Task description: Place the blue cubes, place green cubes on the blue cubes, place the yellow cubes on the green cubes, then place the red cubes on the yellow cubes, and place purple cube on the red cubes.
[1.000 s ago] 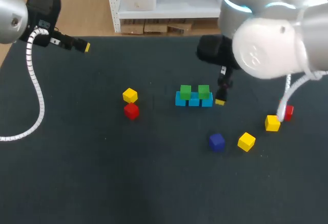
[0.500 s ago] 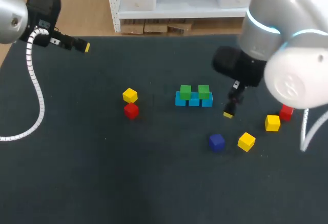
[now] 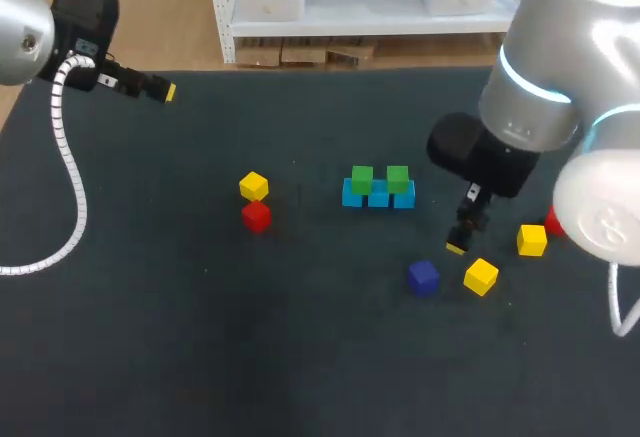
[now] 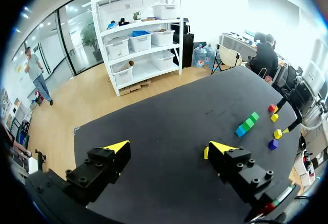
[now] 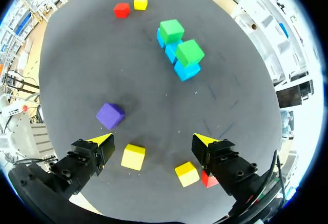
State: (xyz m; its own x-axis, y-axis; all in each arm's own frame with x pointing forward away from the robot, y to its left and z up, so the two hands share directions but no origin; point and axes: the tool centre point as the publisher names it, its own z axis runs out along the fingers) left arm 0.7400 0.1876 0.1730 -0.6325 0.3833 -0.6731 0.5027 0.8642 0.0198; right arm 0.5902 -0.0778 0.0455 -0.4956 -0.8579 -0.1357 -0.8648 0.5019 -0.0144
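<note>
Three blue cubes (image 3: 378,195) stand in a row at mid-table, with two green cubes (image 3: 362,178) (image 3: 398,177) on top of them. A yellow cube (image 3: 254,186) and a red cube (image 3: 257,216) lie to their left. At the front right are a purple cube (image 3: 423,277), two yellow cubes (image 3: 481,276) (image 3: 532,240) and a red cube (image 3: 553,223) half hidden by my right arm. My right gripper (image 5: 152,141) hangs open and empty above the table, with a yellow cube (image 5: 133,157) just under it and the purple cube (image 5: 109,115) ahead. My left gripper (image 4: 168,147) is open and empty at the far left corner.
The dark table mat (image 3: 200,337) runs wide toward the front and left. My right arm's big body (image 3: 560,87) hangs over the table's right side and covers part of it. The left arm's white cable (image 3: 70,177) loops over the left edge.
My right gripper has moved from beside the blue row's right end toward the front right, ending over the purple and yellow cubes. The left arm and the cubes stayed still.
</note>
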